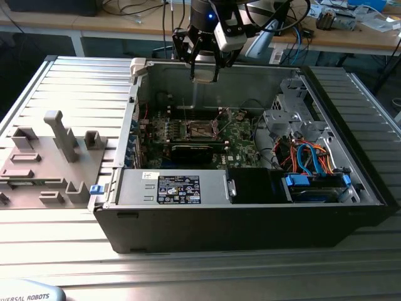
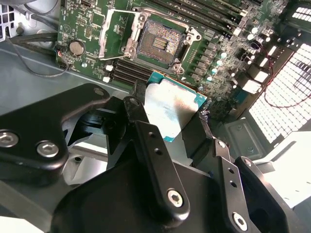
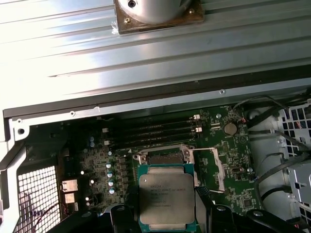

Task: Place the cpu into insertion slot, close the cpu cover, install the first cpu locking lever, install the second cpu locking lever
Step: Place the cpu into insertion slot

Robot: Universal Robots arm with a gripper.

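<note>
The black fingers (image 2: pixel 142 127) pinch the cpu (image 2: pixel 171 108) by two opposite edges, holding it in the air above the open computer case (image 1: pixel 188 226), which lies on its side on the ribbed metal bench (image 1: pixel 188 269). In the exterior view the arm's head hangs over the far wall of the case, the cpu (image 1: pixel 204 70) well above the green motherboard (image 1: pixel 241 135). In the first wrist view the cpu (image 3: pixel 166 201) shows its silvery lid, rimmed by green board, between the two fingers (image 3: pixel 120 216), and it covers part of the insertion slot (image 3: pixel 167 158) beneath. In the second wrist view the insertion slot (image 2: pixel 158 43) lies bare, its dark field of contacts uncovered inside the metal rim, apart from the cpu. The cpu cover (image 2: pixel 112 34) stands swung open beside the slot. At the exterior view's left a grey fixture plate (image 1: pixel 50 157) with upright blocks rests on the bench beside the case.
</note>
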